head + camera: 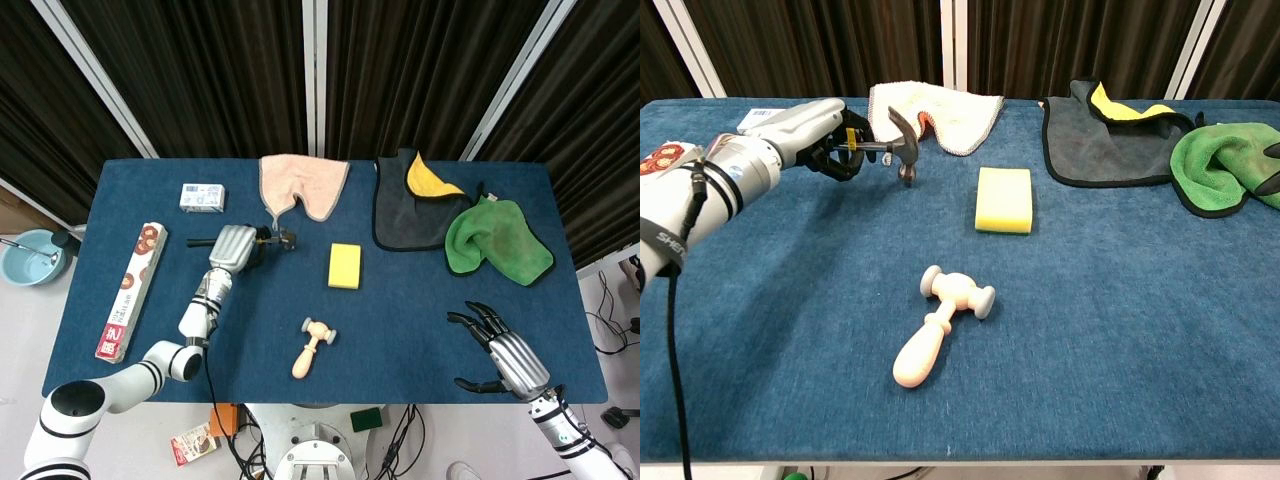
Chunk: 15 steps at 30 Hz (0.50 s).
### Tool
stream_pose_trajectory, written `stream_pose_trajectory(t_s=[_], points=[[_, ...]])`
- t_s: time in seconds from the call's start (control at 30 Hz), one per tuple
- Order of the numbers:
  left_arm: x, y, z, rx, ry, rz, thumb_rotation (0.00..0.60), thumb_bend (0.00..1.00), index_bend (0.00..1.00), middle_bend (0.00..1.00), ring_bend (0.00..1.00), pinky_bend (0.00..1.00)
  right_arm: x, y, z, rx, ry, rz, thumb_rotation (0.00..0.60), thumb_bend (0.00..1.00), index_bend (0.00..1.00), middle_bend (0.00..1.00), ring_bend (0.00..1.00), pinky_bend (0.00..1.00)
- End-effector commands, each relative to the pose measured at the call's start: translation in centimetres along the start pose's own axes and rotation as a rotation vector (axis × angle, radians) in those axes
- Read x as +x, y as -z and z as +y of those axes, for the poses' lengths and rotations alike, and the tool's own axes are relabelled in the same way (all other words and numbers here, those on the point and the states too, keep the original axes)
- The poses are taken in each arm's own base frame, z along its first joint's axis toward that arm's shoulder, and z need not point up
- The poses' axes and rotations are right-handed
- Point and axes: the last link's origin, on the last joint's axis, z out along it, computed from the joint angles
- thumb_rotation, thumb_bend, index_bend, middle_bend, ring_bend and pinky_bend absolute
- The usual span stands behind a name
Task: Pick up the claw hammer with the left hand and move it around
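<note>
My left hand (233, 247) (820, 134) grips the claw hammer (892, 146) by its handle and holds it above the table. Its dark metal head (284, 240) points toward the yellow sponge, and the handle end sticks out on the left of the hand. In the chest view the head hangs just in front of the pink towel (938, 108). My right hand (505, 352) rests near the table's front right corner with fingers spread and nothing in it; only its fingertips are seen in the chest view.
A yellow sponge (344, 266) lies mid-table, and a wooden mallet (311, 346) sits nearer the front. A grey-and-yellow cloth (414, 205) and a green cloth (497, 238) lie at the back right. A small box (202, 196) and a long snack box (131, 290) are on the left.
</note>
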Motion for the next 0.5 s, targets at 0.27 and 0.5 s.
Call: stream_pose_trajectory(t_s=[0.27,0.5], points=[[1.5,1.5,-0.9,0.021,0.004,0.008,0.336,0.44,0.06,0.13,0.08,0.19,0.0,0.2,-0.1,0.004,0.001,0.003,0.600,0.11,0.13,0.19,0.00,0.06],[4.9,3.7,-2.3,0.035,0.047,0.083,0.478,0.42,0.05,0.12,0.08,0.19,0.5,0.8,-0.1,-0.006,0.017,0.016,0.600,0.11,0.13,0.19,0.00,0.06]])
